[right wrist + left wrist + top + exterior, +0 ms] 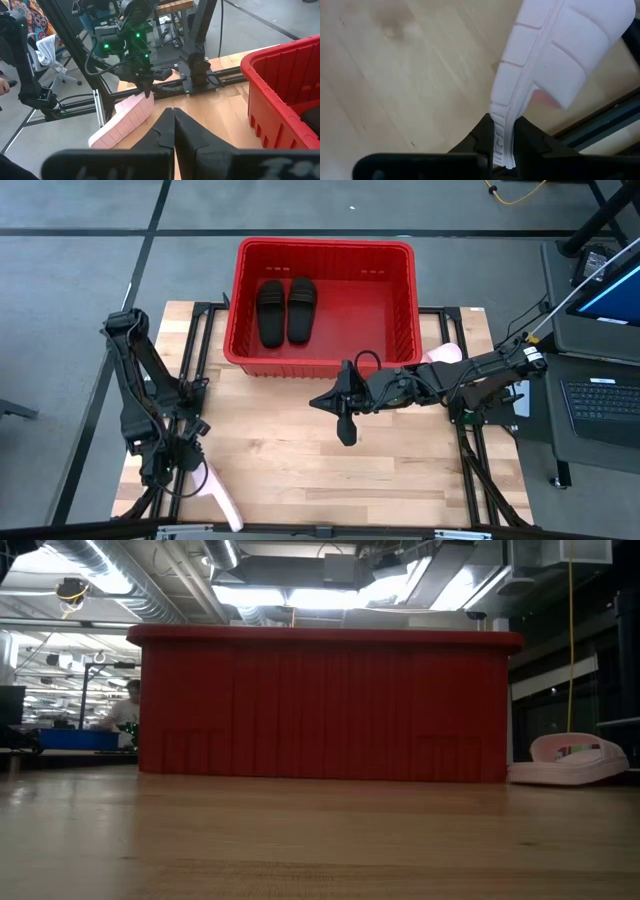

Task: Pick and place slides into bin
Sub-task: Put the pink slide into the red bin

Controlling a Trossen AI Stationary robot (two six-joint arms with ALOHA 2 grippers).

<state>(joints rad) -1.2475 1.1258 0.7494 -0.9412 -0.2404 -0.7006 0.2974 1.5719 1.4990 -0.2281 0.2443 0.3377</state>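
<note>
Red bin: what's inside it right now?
In the high view, the red bin holds two black slides side by side near its left wall. The low view shows only its wall, hiding the contents.

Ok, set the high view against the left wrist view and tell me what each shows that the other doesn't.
Only the high view shows the red bin with two black slides inside, a second pink slide by the bin's right corner, and the right gripper, shut and empty, over the table's middle.

Only the left wrist view shows the left gripper's fingers pinching the ridged sole edge of a pink slide.

Both show that pink slide at the wooden table's front left corner, with the left gripper on it.
</note>
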